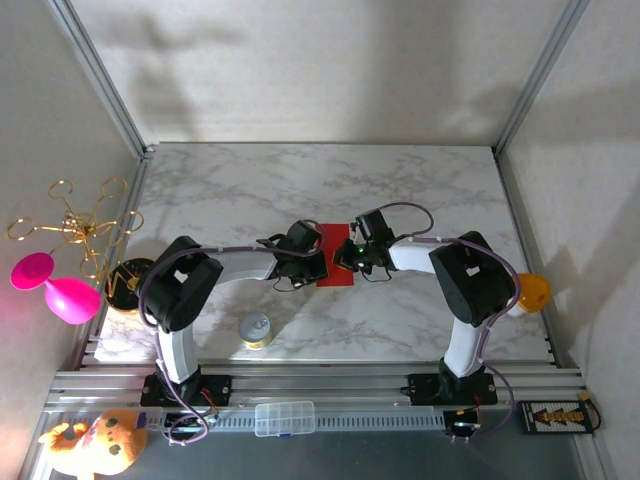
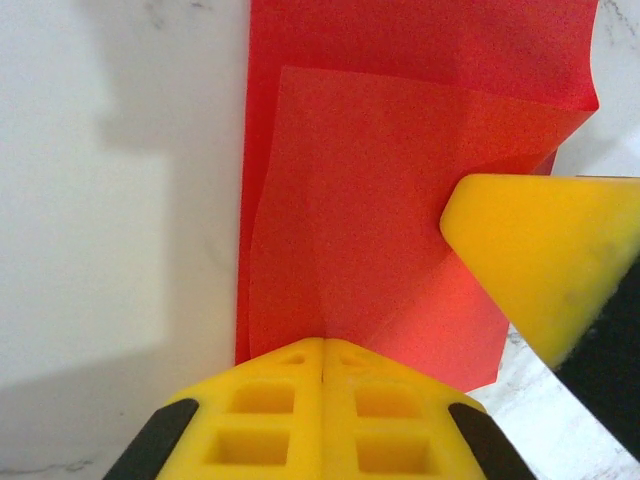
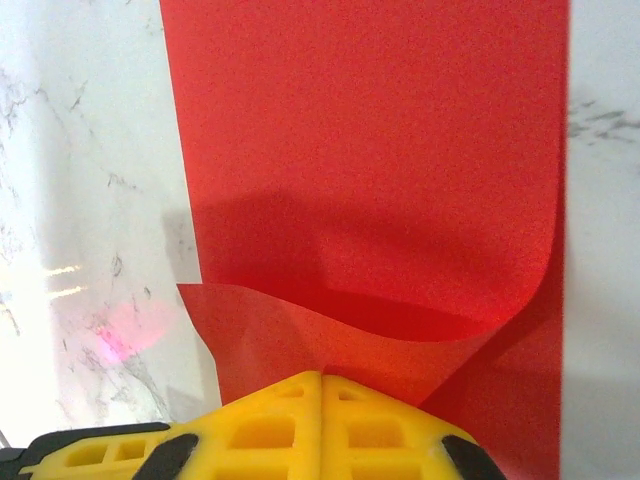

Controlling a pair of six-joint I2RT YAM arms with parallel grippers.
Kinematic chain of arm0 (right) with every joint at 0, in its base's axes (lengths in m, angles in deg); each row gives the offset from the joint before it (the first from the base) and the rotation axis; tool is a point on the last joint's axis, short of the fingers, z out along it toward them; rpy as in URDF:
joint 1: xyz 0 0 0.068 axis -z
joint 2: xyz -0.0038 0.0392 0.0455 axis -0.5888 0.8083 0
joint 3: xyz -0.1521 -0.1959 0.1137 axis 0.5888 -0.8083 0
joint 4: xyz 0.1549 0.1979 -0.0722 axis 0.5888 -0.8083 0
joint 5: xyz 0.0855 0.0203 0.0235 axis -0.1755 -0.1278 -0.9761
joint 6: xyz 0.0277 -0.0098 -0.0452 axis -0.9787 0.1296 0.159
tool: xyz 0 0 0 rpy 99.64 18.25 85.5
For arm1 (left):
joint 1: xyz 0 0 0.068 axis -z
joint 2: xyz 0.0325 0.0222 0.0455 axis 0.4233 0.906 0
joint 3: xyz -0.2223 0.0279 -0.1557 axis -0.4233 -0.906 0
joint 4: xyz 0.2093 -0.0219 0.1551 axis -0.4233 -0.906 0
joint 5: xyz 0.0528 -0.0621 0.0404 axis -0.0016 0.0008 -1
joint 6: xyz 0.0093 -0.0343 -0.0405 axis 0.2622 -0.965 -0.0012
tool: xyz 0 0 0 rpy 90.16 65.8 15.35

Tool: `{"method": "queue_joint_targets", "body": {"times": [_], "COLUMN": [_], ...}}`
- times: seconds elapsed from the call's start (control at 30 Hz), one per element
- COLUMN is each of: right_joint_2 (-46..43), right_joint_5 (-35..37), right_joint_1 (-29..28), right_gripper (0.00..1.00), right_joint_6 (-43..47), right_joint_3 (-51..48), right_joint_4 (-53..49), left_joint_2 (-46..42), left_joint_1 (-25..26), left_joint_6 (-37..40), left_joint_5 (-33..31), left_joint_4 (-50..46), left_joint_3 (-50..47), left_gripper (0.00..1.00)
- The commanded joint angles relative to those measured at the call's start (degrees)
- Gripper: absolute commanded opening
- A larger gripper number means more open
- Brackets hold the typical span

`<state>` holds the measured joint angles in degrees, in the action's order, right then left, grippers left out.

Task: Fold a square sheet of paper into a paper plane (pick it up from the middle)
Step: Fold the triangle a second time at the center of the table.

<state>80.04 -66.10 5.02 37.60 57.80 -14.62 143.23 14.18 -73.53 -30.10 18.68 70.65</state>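
Evidently both arms have the square sheet of paper (image 1: 334, 277), which lies at the centre of the desk (image 1: 300, 190) in the overhead view, its visible red shape running longer up and down the frame than across. The left end effector (image 2: 322, 365) meets it from the left side and the right end effector (image 3: 322, 385) from the right, so neither arm is nearer. Each has its fingers pressed fully together. In each wrist view a raised flap of red paper runs into the closed tips at the bottom of the frame, while the rest lies flat toward the top. Any fold now probably turns on carrying one pinched edge across that long axis toward the opposite end effector.
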Motion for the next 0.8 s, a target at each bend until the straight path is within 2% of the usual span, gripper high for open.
{"method": "queue_joint_targets", "body": {"times": [0.0, 0.37, 0.77], "right_joint_2": [-0.97, 1.14, 4.07], "right_joint_5": [-1.99, -5.31, 0.63], "right_joint_1": [-0.58, -0.68, -0.68], "right_gripper": [0.01, 0.01, 0.01], "right_joint_6": [2.33, 2.24, 2.65], "right_joint_3": [1.00, 0.95, 1.17], "right_joint_4": [-1.18, -0.64, -5.64], "left_joint_2": [1.78, 1.65, -1.95], "left_joint_1": [-0.29, -0.29, -0.29], "left_joint_6": [1.18, 1.28, 0.03], "left_joint_5": [-3.07, -2.96, 0.18], "left_joint_4": [-5.21, -5.56, -2.70], "left_joint_3": [-1.84, -1.08, 0.76], "left_gripper": [0.02, 0.01, 0.05]}}
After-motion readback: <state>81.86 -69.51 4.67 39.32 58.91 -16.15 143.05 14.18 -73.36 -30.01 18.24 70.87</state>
